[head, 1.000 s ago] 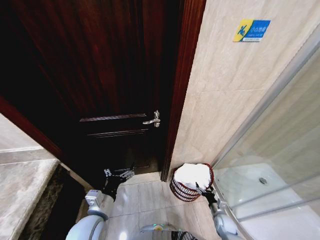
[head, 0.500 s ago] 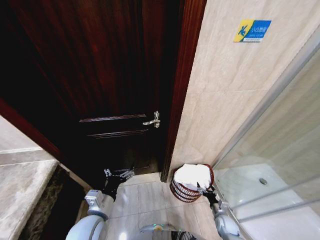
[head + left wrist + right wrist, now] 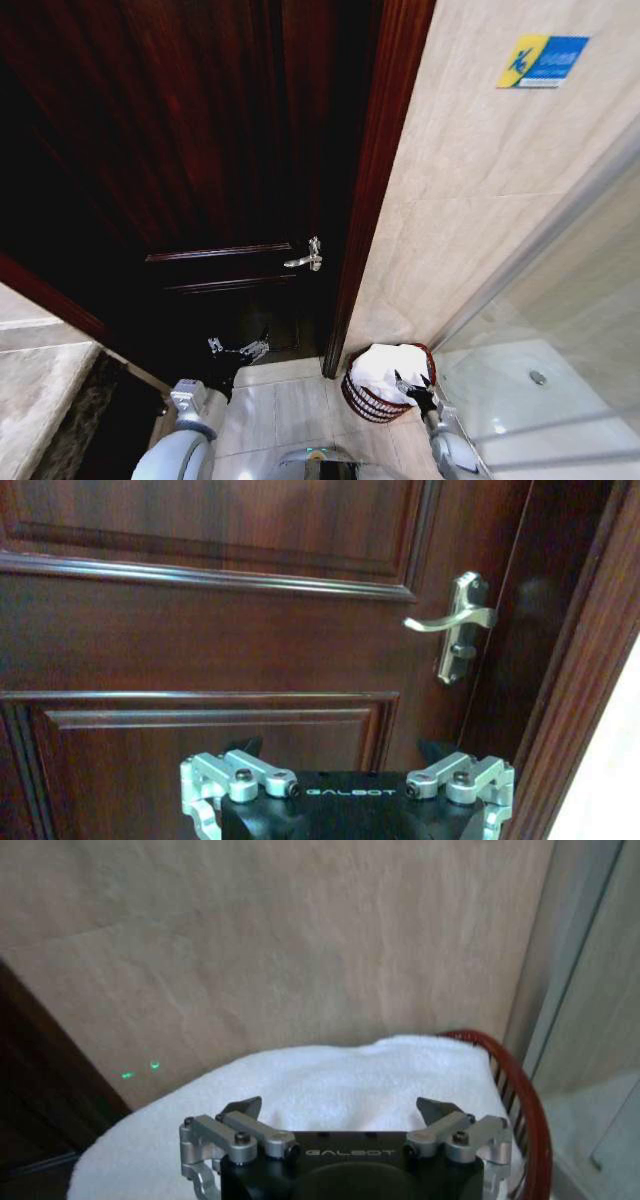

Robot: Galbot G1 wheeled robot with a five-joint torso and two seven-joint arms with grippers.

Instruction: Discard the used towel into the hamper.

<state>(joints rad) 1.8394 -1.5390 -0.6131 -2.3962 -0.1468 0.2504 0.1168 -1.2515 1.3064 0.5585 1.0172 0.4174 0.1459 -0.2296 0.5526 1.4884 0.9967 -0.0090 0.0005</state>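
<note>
Standing upright, hamper (image 3: 383, 395) w/ towel (image 3: 388, 364) inside

A dark wooden door (image 3: 200, 180) with a silver lever handle (image 3: 305, 258) stands beside a beige tiled wall (image 3: 460, 210) that carries a blue and yellow sign (image 3: 543, 61). On the floor (image 3: 290, 410), in the corner between the door frame and a glass shower panel (image 3: 560, 340), sits the hamper (image 3: 372, 398), with a white towel (image 3: 385, 365) heaped in it. The right tool (image 3: 412, 385) is at the hamper's rim, beside the towel, jaws spread. The left tool (image 3: 238, 349) is low before the door, jaws apart, holding nothing.
</note>
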